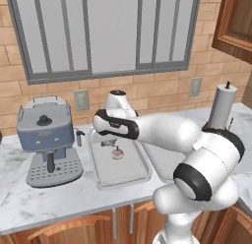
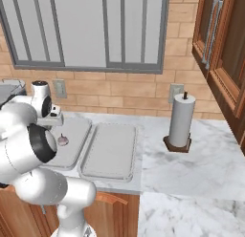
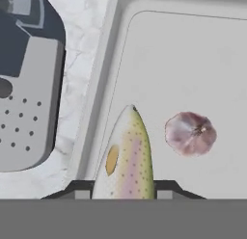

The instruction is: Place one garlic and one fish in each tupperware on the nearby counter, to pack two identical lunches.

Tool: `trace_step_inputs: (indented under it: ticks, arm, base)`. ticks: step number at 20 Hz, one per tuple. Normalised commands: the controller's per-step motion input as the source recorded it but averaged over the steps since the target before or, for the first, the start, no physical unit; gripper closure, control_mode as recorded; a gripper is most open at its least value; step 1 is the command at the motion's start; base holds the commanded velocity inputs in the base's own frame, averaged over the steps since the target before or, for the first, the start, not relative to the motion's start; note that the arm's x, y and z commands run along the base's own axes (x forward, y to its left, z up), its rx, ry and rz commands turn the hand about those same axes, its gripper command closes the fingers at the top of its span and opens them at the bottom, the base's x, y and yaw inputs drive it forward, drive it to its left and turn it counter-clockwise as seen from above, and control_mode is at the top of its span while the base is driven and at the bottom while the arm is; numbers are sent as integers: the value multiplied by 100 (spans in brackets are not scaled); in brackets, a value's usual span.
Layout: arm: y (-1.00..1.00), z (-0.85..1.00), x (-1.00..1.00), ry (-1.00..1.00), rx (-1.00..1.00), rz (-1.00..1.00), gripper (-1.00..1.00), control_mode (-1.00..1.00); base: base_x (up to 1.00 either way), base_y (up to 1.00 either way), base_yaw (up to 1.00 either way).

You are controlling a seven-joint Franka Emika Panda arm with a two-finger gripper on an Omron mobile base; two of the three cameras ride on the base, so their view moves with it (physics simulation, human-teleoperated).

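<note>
Marble tabletop [image 1: 29, 201] in your left base view: veined white-grey, carrying two shallow translucent trays with rounded corners. Your gripper [image 1: 109, 142] hangs over the left tupperware [image 1: 118, 162], where a round pinkish garlic [image 1: 117, 153] lies; a boxy grey coffee machine [image 1: 47, 139] stands just beside it.

Right base view: the second tupperware [image 2: 109, 151] sits smooth and bare-floored near a cylindrical paper towel roll [image 2: 181, 120].

Hand view: your jaws are clenched on a slender speckled fish [image 3: 127, 158], above the tray floor, near the papery garlic bulb.
</note>
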Motion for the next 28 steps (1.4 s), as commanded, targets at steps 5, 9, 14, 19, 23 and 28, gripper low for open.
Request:
trace_step_inputs:
  ticks: [5,9,14,19,23,28]
  arm:
    - [0,-81,0,8,-9,2,100,-100]
    - [-1,-66,0,0,-14,2,100,-100]
    - [0,-17,8,0,-4,0,-100,-100]
    - [0,34,-2,-13,0,0,-100,-100]
    - [-3,70,-16,-21,-1,0,-100,-100]
    - [-27,100,-94,-41,0,0,-100,-100]
  base:
    - [0,0,0]
    - [0,0,0]
    - [0,0,0]
    - [0,0,0]
    - [0,0,0]
    - [0,0,0]
